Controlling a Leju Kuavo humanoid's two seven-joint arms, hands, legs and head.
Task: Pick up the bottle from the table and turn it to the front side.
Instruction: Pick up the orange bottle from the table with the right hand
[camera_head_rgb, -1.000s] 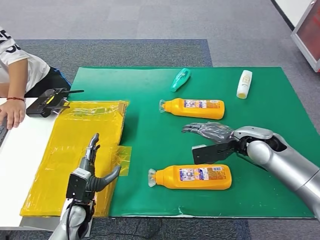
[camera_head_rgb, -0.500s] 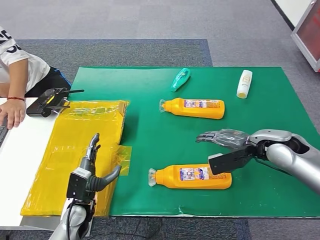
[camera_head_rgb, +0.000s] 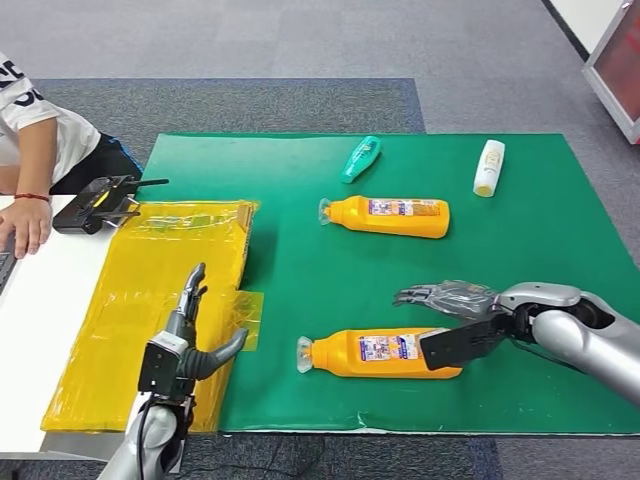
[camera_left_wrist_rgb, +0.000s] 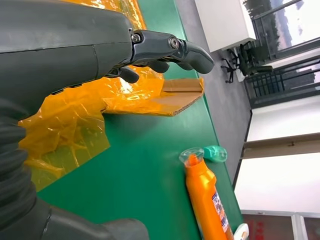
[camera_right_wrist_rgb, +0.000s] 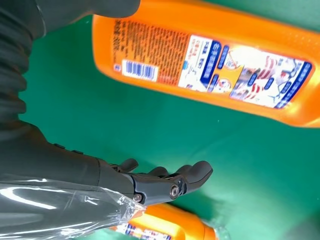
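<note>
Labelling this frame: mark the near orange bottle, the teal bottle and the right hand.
near orange bottle (camera_head_rgb: 343, 354), head view, bare body left of its label.
teal bottle (camera_head_rgb: 359, 159), head view, mid-body.
right hand (camera_head_rgb: 453, 320), head view, palm.

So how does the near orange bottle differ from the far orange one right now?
The near orange bottle lies by the mat's front edge, with the right hand open over its base end; the far orange bottle lies farther back, with no hand near it and a teal bottle just behind it. Both lie on their sides on the green mat, caps pointing left, labels up.
</note>
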